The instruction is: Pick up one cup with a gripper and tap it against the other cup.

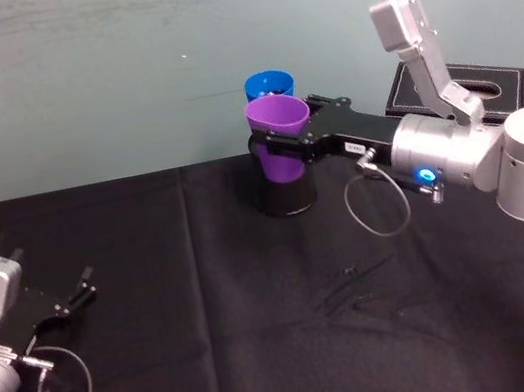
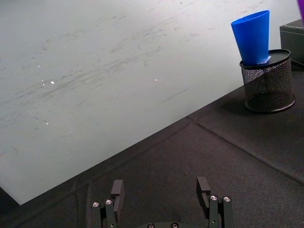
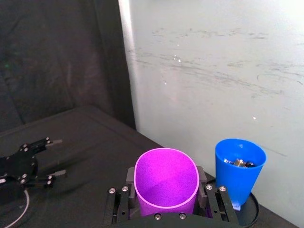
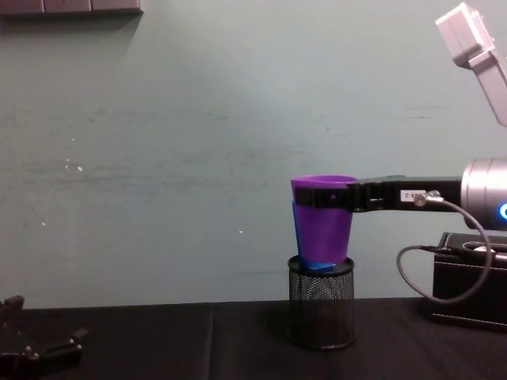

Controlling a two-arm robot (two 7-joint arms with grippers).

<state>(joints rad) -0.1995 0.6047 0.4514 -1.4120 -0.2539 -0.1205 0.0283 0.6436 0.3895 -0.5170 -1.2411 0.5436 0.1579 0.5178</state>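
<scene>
- Head view: the right end effector (image 1: 280, 142) reaches in from the right of the frame and pinches the purple cup (image 1: 278, 124) just below its rim, one finger on each side. The cup stands upright with its mouth up, lifted clear of the bench (image 1: 219, 356). The blue cup (image 1: 269, 84) shows directly above it in the frame, towards the wall, and the two rims overlap in the picture. The mesh pen holder (image 1: 288, 196) sits under both. The left end effector (image 1: 76, 293) lies idle at the lower left, well apart.
- Left wrist view: the left end effector (image 2: 160, 186) has its fingers spread over bare bench. At the upper right the blue cup (image 2: 251, 38) stands on top of the mesh pen holder (image 2: 268, 83), mouth up and leaning slightly.
- Right wrist view: the purple cup (image 3: 166, 183) sits between the pressed-in fingers (image 3: 130, 173) at the bottom centre. The blue cup (image 3: 239, 168) stands just to its right and a little beyond, with a narrow gap showing between the rims. Something small and metallic lies inside it.
- Chest view: the purple cup (image 4: 323, 218) hides nearly all of the blue cup (image 4: 317, 264) behind it, above the pen holder (image 4: 321, 309). Contact cannot be told from here.
- Judgement: the tap calls for a short sideways-and-forward nudge by the right arm, with both cups' long axes upright.
</scene>
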